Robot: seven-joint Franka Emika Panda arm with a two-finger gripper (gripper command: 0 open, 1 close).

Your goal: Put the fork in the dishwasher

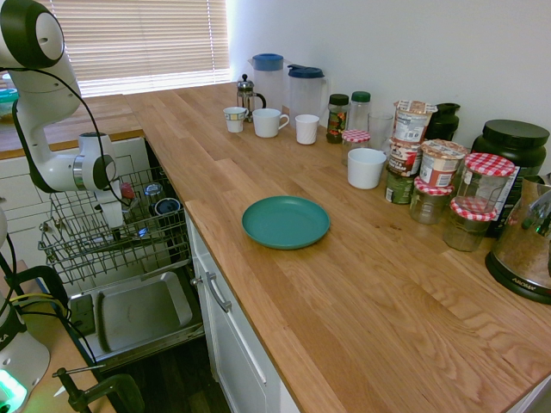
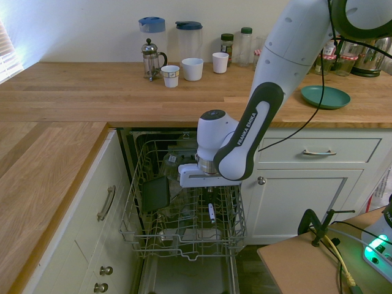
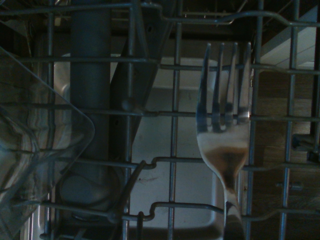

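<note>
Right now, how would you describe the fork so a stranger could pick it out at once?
Left of the green plate on the wooden counter, the dishwasher stands open, and the white arm reaches down into its wire rack. Seen close up over that rack, the fork is the shiny metal piece with four tines, unlike the clear, sharp-cornered container nearby.

From my station, first exterior view bright: daylight glowing through blinds (image 1: 142, 43), soft sheen across wooden surface (image 1: 284, 258). Inside rack (image 1: 112, 232) I see dimmer light; floor (image 1: 176, 379) nearly black. Second exterior view evenly lit, glare washing out window (image 2: 9, 46) at left edge. Green lamp (image 2: 375, 247) blown out. My wrist view dim, bluish, grainy, slightly soft; dull highlights on fork (image 3: 226, 130).
</note>
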